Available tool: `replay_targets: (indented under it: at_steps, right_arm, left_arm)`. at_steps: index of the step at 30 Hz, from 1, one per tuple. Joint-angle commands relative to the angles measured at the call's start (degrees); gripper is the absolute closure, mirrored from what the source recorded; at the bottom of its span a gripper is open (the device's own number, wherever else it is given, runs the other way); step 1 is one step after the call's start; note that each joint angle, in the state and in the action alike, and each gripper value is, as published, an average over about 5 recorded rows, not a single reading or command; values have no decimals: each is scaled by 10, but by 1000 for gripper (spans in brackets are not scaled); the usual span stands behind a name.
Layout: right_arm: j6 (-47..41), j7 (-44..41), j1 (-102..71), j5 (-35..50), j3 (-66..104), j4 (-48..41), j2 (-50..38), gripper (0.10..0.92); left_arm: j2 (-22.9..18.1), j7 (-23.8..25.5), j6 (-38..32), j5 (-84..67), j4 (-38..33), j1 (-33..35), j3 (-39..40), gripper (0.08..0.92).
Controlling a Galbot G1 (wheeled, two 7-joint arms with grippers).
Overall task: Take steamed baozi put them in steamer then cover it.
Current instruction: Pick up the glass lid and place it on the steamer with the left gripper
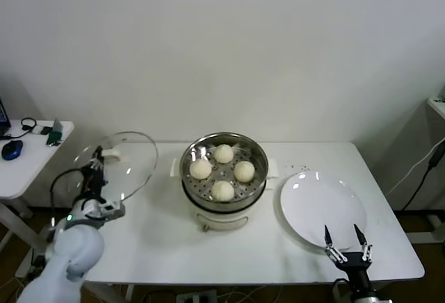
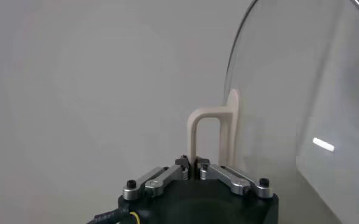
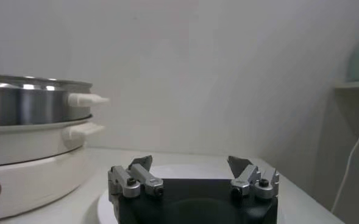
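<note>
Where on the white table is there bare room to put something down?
Bare tabletop runs along the near edge before the steel steamer on its cream base, and behind the flat white plate. The steamer tray is crowded: four cream buns.

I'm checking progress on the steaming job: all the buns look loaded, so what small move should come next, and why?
Probably carry the cover across toward the steamer. All four baozi sit in its tray, the pot is uncovered, and the left gripper is shut on the lid's handle. The right gripper waits open by the plate.
</note>
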Motion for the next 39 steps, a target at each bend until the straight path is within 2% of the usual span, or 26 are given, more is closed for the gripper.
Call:
replay_targets:
  at_steps: [1, 10, 15, 23, 39]
  right_arm:
    - [-17, 16, 6, -32, -4, 7, 4, 203]
    - [-10, 16, 18, -30, -12, -2, 12, 203]
    - [-2, 16, 17, -27, -10, -12, 10, 203]
    - [7, 15, 15, -13, -3, -21, 6, 203]
    - [16, 14, 9, 2, 0, -23, 9, 203]
  left_arm:
    - [8, 60, 181, 23, -130, -95, 173, 852]
    - [-127, 120, 189, 188, -66, -168, 305, 852]
    - [-174, 135, 189, 207, -14, -201, 355, 852]
    - [-209, 133, 189, 212, 50, -223, 389, 852]
    - [-225, 106, 188, 220, 113, -225, 386, 852]
